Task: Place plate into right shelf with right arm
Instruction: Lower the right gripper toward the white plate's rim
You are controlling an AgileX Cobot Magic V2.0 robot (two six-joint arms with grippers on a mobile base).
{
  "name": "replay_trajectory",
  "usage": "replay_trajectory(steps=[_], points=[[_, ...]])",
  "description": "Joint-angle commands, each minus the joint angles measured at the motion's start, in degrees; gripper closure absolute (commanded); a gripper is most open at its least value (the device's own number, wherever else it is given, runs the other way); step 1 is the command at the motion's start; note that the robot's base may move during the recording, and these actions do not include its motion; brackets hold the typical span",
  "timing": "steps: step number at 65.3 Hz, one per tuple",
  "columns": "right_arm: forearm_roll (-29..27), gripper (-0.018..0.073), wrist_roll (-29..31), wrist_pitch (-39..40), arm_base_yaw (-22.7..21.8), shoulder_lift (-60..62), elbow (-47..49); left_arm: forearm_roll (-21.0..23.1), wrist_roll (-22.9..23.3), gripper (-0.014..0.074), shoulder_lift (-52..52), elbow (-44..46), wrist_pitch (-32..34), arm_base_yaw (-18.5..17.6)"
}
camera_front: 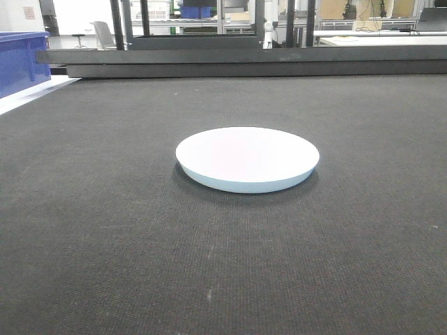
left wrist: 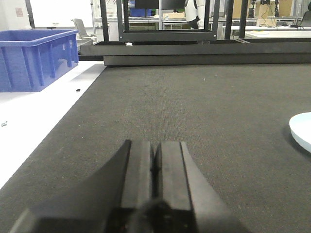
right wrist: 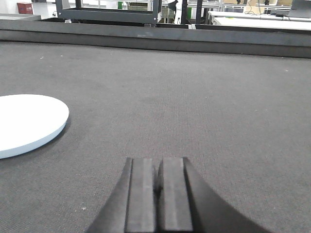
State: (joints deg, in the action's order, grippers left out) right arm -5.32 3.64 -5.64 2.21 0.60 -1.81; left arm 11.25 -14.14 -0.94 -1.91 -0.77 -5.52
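One plate (camera_front: 247, 159): lies flat on the dark counter (camera_front: 105, 244), at its middle in the front view; at 2 o'clock from the left hand (left wrist: 154, 145), at 10 o'clock from the right hand (right wrist: 157, 162), apart from both.
Two hands: both clenched, jaws pressed together, grasping nothing, low over the counter.
Blue bin (left wrist: 34, 58): at 10 o'clock from the left hand, on the counter's white edge.

no readable text, labels or numbers anywhere
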Motion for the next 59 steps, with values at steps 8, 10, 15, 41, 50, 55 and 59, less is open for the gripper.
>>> replay_trajectory(steps=[8, 10, 15, 41, 50, 55, 59], points=[[0.5, 0.0505, 0.3, 5.2, 0.0, 0.8, 0.6, 0.1, 0.1, 0.0643, -0.7, -0.3, 5.0, -0.3], [0.5, 0.0505, 0.3, 5.2, 0.0, 0.8, 0.6, 0.1, 0.1, 0.0643, -0.7, -0.3, 5.0, -0.3], [0.5, 0.0505, 0.3, 5.2, 0.0, 0.8, 0.6, 0.1, 0.1, 0.0643, -0.7, -0.3, 5.0, -0.3], [0.5, 0.0505, 0.3, 5.3, 0.0, 0.8, 0.6, 0.1, 0.1, 0.0643, -0.7, -0.3, 5.0, -0.3], [0.5, 0.0505, 0.3, 8.6, 0.0, 0.8, 2.5, 0.1, 0.1, 0.0643, -0.7, -0.3, 5.0, -0.3], [0.5, 0.0505, 0.3, 5.6, 0.0, 0.3, 7.6, 0.1, 0.1, 0.0643, -0.7, -0.3, 5.0, -0.3], [0.5, 0.0504, 0.3, 0.5, 0.0, -1.3, 13.2, 0.1, 0.1, 0.0643, -0.7, -0.3, 5.0, -0.3]])
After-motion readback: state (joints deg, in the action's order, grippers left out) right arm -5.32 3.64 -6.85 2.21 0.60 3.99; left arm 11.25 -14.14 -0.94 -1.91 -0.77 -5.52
